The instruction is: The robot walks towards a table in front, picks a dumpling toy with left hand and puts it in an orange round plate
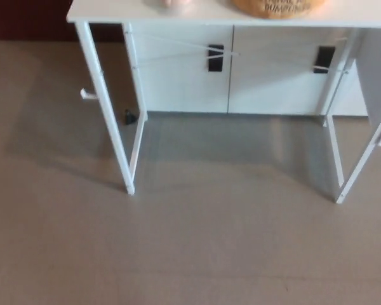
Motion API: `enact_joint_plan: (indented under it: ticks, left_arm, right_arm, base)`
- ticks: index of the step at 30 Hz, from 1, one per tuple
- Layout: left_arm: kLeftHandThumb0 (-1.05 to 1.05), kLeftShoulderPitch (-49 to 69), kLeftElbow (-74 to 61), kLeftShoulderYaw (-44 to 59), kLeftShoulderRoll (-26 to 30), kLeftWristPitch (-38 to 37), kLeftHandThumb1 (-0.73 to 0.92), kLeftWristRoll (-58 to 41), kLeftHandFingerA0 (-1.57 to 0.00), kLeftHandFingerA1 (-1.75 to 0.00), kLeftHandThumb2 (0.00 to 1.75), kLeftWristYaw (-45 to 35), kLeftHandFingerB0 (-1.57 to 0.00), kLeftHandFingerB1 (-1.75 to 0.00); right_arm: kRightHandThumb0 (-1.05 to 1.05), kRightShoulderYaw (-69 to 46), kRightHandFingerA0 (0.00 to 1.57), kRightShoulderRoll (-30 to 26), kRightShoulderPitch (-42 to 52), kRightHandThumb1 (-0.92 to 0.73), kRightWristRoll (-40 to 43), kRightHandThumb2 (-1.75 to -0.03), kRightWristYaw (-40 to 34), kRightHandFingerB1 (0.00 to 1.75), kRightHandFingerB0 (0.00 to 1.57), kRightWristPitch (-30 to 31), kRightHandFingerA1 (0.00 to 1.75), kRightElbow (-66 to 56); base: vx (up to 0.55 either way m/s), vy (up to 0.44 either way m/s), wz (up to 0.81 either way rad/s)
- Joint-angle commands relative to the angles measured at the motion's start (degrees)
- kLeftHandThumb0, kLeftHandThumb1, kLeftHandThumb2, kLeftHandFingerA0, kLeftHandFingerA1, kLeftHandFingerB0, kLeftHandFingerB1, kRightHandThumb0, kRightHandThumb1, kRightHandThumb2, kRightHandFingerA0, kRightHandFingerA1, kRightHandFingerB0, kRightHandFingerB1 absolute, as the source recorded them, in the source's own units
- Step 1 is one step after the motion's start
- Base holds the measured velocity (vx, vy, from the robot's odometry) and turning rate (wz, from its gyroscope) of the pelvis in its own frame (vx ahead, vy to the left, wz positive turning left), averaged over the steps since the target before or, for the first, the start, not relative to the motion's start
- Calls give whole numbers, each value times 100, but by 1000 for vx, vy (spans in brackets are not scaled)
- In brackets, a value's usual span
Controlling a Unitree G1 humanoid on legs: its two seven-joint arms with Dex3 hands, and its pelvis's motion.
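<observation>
Dumpling toy (pixel 176 4) cropped, beside plate (pixel 276 7) on table (pixel 114 11)

On the table (pixel 114 11), the dumpling toy (pixel 176 4) lies left of the plate (pixel 276 7), cabinets (pixel 228 70) behind.

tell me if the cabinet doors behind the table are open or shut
Shut: both white cabinet doors lie flush, side by side, with only a thin seam between them, behind the white table.

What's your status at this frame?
Both hands out of view. Dumpling toy and orange plate just showing at top edge on white table, apart. Bare floor ahead, nothing in the way.
</observation>
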Motion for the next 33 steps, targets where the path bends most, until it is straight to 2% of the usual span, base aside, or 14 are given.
enact_joint_plan:
  ticks: [1, 7, 8, 12, 13, 14, 16, 19, 20, 24, 26, 31, 32, 33]
  left_arm:
    - [-29, -32, 15, -48, 76, 68, 51, 99, -38, -36, 55, 160, -26, -30]
    - [-30, -24, 19, -130, 104, 99, 51, 169, -40, -37, 55, 208, -25, -29]
    - [-28, -22, 28, -99, 100, 128, 52, 117, -50, -38, 56, 135, -25, -30]
    - [-31, 11, 28, -114, 114, 138, 52, 117, -49, -38, 56, 161, -25, -30]
    - [-25, 44, 7, -117, 121, 82, 36, 117, -34, -57, 85, 155, -12, -47]
    - [-32, 68, -10, -127, 126, 33, 52, 124, -44, -37, 55, 166, -26, -30]
    - [-33, 88, -33, -135, 132, -1, 52, 124, -54, -40, 56, 168, -26, -30]
    - [-32, 107, -61, -101, 126, -18, 52, 61, -53, -39, 56, 90, -26, -30]
    - [-31, 105, -67, -54, 110, -16, 52, -1, -64, -45, 56, 20, -25, -30]
    - [-32, 120, -58, -44, 122, 2, 52, 8, -60, -41, 56, 12, -25, -30]
    - [-32, 150, -62, -67, 139, -38, 52, 49, -50, -38, 56, 13, -25, -30]
    - [-31, 151, -53, -77, 130, 23, 53, 68, -51, -38, 56, 59, -25, -30]
    - [-24, 154, -55, -71, 121, 29, 37, 60, -33, -57, 85, 63, -12, -47]
    - [-32, 165, -58, -83, 126, 27, 52, 76, -41, -36, 56, 90, -26, -30]
  right_arm:
    - [-55, 96, 53, -50, -25, -54, -108, -86, 27, 47, 34, 45, 57, 57]
    - [-55, 125, 53, -72, -15, -54, -96, -87, 85, 48, 35, 15, 57, 64]
    - [-55, 107, 53, -69, -19, -54, -69, -87, 137, 48, 34, 58, 57, 76]
    - [-55, 125, 54, -62, 22, -54, -81, -87, 173, 49, 35, 70, 58, 42]
    - [-54, 115, 55, -51, 19, -55, -68, -87, 194, 49, 35, 94, 59, 50]
    - [-54, 108, 54, -43, 22, -55, -59, -87, 199, 49, 35, 99, 59, 55]
    - [-54, 92, 55, -29, 24, -55, -46, -87, 192, 49, 35, 105, 59, 64]
    - [-55, 94, 55, -27, 22, -55, -52, -87, 200, 49, 35, 83, 59, 61]
    - [-55, 77, 55, -11, 3, -55, -40, -87, 208, 48, 35, 112, 58, 105]
    - [-54, 55, 56, 18, -12, -55, -28, -87, 236, 49, 35, 129, 60, 140]
    - [-54, 83, 54, 2, -9, -56, -54, -87, 264, 48, 35, 142, 58, 108]
    - [-54, 145, 54, -11, 1, -56, -107, -87, 249, 49, 35, 114, 58, 83]
    - [-55, 139, 53, -4, -3, -55, -94, -87, 254, 49, 35, 125, 58, 97]
    - [-56, 172, 53, 1, -10, -55, -130, -87, 217, 48, 36, 138, 57, 105]
  base:
    - [486, 135, -21]
    - [519, 128, -39]
    - [470, 97, 0]
    - [369, 47, 7]
    - [308, -45, 13]
    - [315, -91, 24]
    - [357, -119, 24]
    - [368, -209, 52]
    - [311, -208, 29]
    - [229, -114, 6]
    - [228, -29, -9]
    - [188, 81, -16]
    - [211, 163, -20]
    - [215, 215, 40]
